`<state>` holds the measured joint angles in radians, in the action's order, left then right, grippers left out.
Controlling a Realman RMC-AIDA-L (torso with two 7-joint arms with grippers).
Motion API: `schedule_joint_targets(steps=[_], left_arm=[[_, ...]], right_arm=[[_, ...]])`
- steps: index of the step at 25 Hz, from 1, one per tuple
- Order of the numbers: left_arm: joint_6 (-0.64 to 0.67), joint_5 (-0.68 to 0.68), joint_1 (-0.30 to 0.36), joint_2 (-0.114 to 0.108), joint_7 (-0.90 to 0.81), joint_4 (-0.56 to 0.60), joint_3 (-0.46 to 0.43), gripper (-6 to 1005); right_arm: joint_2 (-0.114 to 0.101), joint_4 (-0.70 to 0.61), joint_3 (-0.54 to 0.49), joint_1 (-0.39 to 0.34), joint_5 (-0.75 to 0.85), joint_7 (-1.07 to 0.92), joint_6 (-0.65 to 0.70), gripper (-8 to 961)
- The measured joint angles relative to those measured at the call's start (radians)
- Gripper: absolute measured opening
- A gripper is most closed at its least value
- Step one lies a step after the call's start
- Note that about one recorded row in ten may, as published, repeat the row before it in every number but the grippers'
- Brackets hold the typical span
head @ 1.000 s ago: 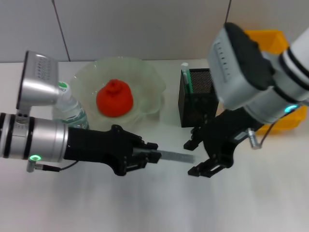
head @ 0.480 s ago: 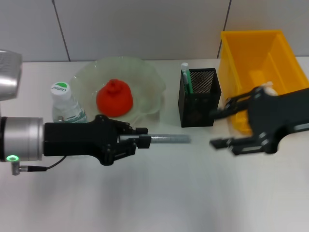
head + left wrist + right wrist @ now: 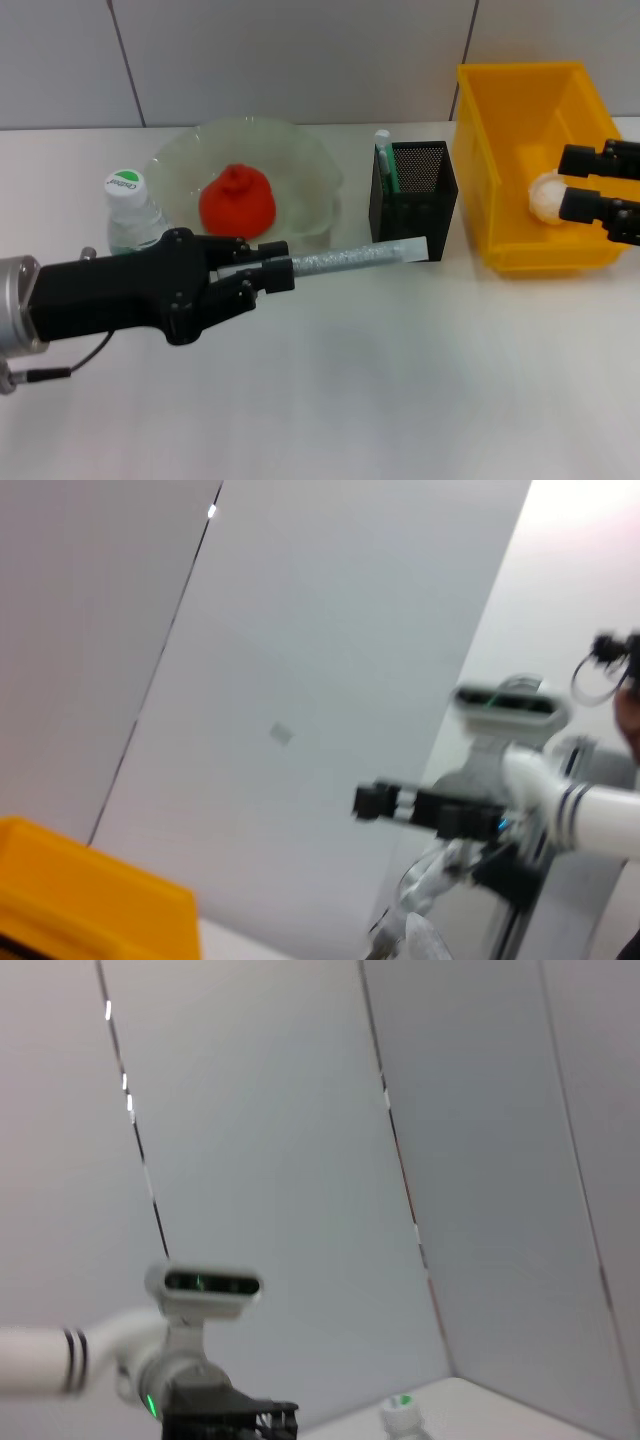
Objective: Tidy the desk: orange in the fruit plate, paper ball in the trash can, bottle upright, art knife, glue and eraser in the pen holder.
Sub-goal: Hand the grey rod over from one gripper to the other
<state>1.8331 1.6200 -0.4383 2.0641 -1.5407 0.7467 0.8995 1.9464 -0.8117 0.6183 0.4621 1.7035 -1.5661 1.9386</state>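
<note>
My left gripper (image 3: 280, 268) is shut on the silver art knife (image 3: 355, 258), held level above the table. The knife's tip reaches the front of the black mesh pen holder (image 3: 425, 200). A green-and-white glue stick (image 3: 383, 158) stands in the holder. The orange (image 3: 238, 203) lies in the clear fruit plate (image 3: 310, 165). The bottle (image 3: 128, 212) stands upright beside the plate. The paper ball (image 3: 545, 197) rests in the yellow trash can (image 3: 500, 150). My right gripper (image 3: 575, 183) hangs open at the right edge, over the can. The eraser is out of view.
A grey panelled wall runs behind the table. The left wrist view shows a corner of the yellow can (image 3: 90, 910) and the other arm's gripper (image 3: 385, 802) farther off. The bottle's cap (image 3: 400, 1408) shows in the right wrist view.
My left gripper has lifted the art knife and carried it back toward the pen holder. The right arm has pulled away from the table's middle to the right, over the yellow can.
</note>
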Motion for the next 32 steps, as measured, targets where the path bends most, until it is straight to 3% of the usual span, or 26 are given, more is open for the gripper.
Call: schedule_joint_targets(steps=[1,2,8,15,17,22,28,32], left_arm=[[0.0,0.0,0.0,0.0,0.0,0.0,0.0,212],[0.008,-0.007,0.0,0.001,0.003,-0.012,0.0,212],[0.029,-0.02,-0.004,0.003,0.02,-0.071,0.004,216],[0.026,-0.016,-0.023,0.004,0.052,-0.16,0.01,221],[0.026,-0.016,-0.023,0.004,0.052,-0.16,0.01,222],[0.023,-0.011,-0.029,0.002,0.067,-0.171,0.035,225],[0.009,-0.01,-0.033,-0.001,0.084,-0.188,0.037,229],[0.009,-0.009,-0.033,-0.001,0.085,-0.189,0.041,232]], right_arm=[[0.0,0.0,0.0,0.0,0.0,0.0,0.0,575],[-0.029,0.123,0.005,0.018,0.003,-0.028,0.012,575],[-0.045,0.214,0.022,0.027,0.009,-0.114,0.035,575],[-0.028,0.254,0.051,0.061,0.099,-0.178,0.021,574],[-0.011,0.272,0.051,0.089,0.131,-0.173,0.013,573],[0.008,0.282,0.05,0.119,0.157,-0.169,0.008,572],[0.014,0.299,0.063,0.14,0.166,-0.173,0.006,571],[0.028,0.305,0.08,0.157,0.167,-0.174,-0.003,570]])
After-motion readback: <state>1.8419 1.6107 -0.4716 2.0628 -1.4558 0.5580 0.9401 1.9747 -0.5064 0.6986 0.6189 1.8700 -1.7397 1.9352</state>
